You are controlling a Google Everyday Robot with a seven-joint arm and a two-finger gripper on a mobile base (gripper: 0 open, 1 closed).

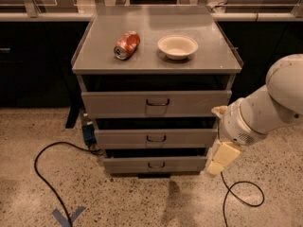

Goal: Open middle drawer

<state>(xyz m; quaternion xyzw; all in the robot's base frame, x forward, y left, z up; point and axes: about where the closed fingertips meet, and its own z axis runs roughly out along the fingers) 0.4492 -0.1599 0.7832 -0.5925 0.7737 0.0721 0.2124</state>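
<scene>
Black cable [40,174] loops across the speckled floor. Cream-coloured gripper [221,158] hangs low by the cabinet's right side, near the right end of the grey metal middle drawer [118,138]; whether it is open or closed cannot be told. Farther back, a crushed red can [127,45] and a white bowl [177,46] sit apart on the grey cabinet top [142,63].

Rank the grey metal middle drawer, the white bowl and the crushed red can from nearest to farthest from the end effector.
1. grey metal middle drawer, its right end just beside the low end effector.
2. white bowl, right side of the cabinet top.
3. crushed red can, left side, farthest.
</scene>
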